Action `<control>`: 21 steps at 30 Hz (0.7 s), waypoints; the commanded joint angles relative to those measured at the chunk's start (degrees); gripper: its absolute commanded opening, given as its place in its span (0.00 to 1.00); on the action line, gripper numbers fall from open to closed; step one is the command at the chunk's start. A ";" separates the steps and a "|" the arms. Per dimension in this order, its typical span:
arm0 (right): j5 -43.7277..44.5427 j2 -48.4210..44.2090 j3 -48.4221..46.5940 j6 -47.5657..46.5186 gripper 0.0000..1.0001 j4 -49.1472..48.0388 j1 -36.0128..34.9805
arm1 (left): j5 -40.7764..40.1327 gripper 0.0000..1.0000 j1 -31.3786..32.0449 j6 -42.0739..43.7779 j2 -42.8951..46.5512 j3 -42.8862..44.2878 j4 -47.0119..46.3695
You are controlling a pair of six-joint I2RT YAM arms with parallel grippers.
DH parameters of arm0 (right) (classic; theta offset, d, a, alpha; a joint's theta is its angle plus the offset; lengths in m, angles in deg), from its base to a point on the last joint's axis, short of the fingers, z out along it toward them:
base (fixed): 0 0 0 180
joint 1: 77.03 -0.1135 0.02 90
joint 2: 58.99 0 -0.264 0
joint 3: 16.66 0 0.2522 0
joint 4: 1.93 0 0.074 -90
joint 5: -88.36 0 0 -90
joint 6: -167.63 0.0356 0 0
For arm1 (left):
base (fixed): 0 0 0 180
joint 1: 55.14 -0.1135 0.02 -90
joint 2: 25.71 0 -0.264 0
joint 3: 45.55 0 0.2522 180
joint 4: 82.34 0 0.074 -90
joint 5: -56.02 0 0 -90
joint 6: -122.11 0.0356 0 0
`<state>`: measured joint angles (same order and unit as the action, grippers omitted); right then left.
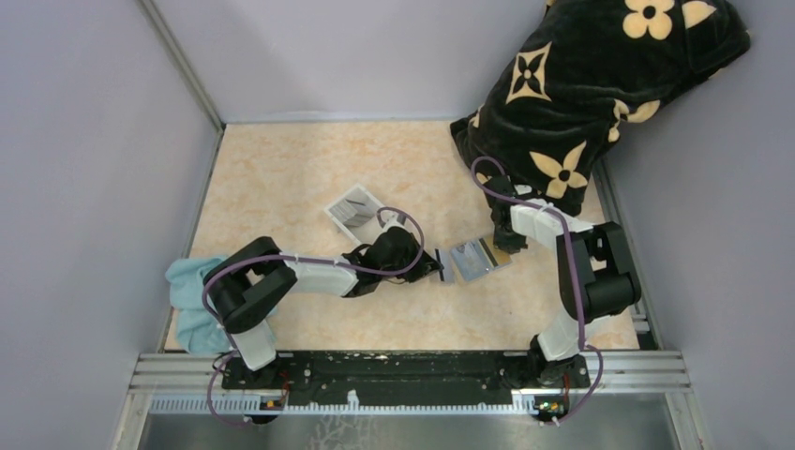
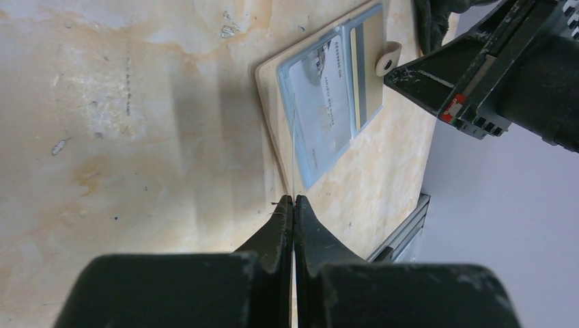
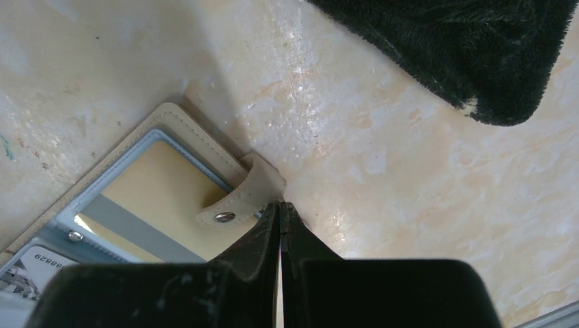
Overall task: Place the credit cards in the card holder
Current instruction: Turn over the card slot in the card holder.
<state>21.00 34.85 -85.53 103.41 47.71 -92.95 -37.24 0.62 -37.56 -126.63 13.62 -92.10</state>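
Holder [image 1: 478, 258] lies on the surface [image 1: 281, 178] between left hand [image 1: 435, 266], with card [image 1: 444, 268], and right hand [image 1: 503, 246]; tray [image 1: 354, 210] behind-left, cloth [image 1: 192, 302] far left.

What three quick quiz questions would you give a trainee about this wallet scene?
1. True or false: the wallet lies closed.
2. What lies at the left edge of the table? A) blue cloth B) red cup C) scissors
3. Fill in: the ___ hand's tips sit at the wallet's tab.

Key: 1 false, it lies open; 2 A; 3 right hand.
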 commanded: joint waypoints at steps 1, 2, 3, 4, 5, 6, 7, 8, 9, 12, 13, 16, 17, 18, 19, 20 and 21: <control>0.64 0.29 0.68 0.63 0.00 -1.59 1.10 | 1.36 0.00 -0.08 -0.71 -1.33 1.81 -1.64; 0.40 0.29 0.79 0.56 0.00 -1.72 1.29 | 1.56 0.00 -0.13 -1.07 -1.64 1.69 -2.33; 0.12 0.33 0.80 0.54 0.00 -1.84 1.45 | 1.66 0.00 -0.13 -1.40 -1.99 1.85 -2.55; -0.07 0.29 0.80 0.54 0.00 -1.87 1.50 | 1.87 0.00 -0.13 -1.59 -2.39 2.17 -2.57; -0.23 0.31 0.84 0.51 0.00 -1.87 1.51 | 2.07 0.00 -0.12 -1.83 -2.94 2.41 -2.64; -0.46 0.29 0.80 0.44 0.00 -1.91 1.51 | 2.16 0.00 -0.13 -2.18 -3.22 2.48 -2.77; -0.72 0.29 0.80 0.41 0.00 -1.95 1.51 | 2.16 0.00 -0.11 -2.44 -3.48 2.61 -2.91; -0.82 0.31 0.80 0.41 0.00 -1.95 1.51 | 2.13 0.00 -0.13 -2.60 -3.69 2.87 -2.92; -0.96 0.29 0.80 0.41 0.00 -2.03 1.53 | 2.05 0.00 -0.13 -2.84 -3.89 2.85 -2.85; -1.54 0.29 0.76 0.33 0.00 -2.04 1.53 | 1.66 0.00 -0.09 -3.60 -4.27 2.81 -2.44; -1.83 0.30 0.72 0.31 0.00 -2.04 1.51 | 1.48 0.00 -0.13 -3.84 -4.30 2.73 -2.33; -2.34 0.29 0.81 0.23 0.00 -1.97 1.54 | 1.22 0.00 -0.13 -4.32 -4.78 2.82 -2.31; -2.33 0.29 0.92 0.23 0.00 -2.03 1.56 | 1.11 0.00 -0.09 -4.38 -4.88 2.83 -2.27; -2.43 0.29 0.93 0.24 0.00 -2.04 1.51 | 1.08 0.00 -0.12 -4.53 -5.01 2.86 -2.12; -2.44 0.35 1.08 0.24 0.00 -2.12 1.51 | 1.07 0.00 -0.13 -4.69 -5.06 2.85 -1.98; -2.44 0.30 1.20 0.24 0.00 -2.19 1.52 | 1.07 0.00 -0.13 -4.93 -5.03 2.79 -1.98; -2.53 0.33 1.26 0.24 0.00 -2.28 1.51 | 1.11 0.00 -0.11 -5.04 -5.07 2.64 -1.96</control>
<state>19.99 35.16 -85.14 103.26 47.12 -91.84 -35.91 0.62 -41.62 -130.72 15.24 -93.39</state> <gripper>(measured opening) 0.006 0.007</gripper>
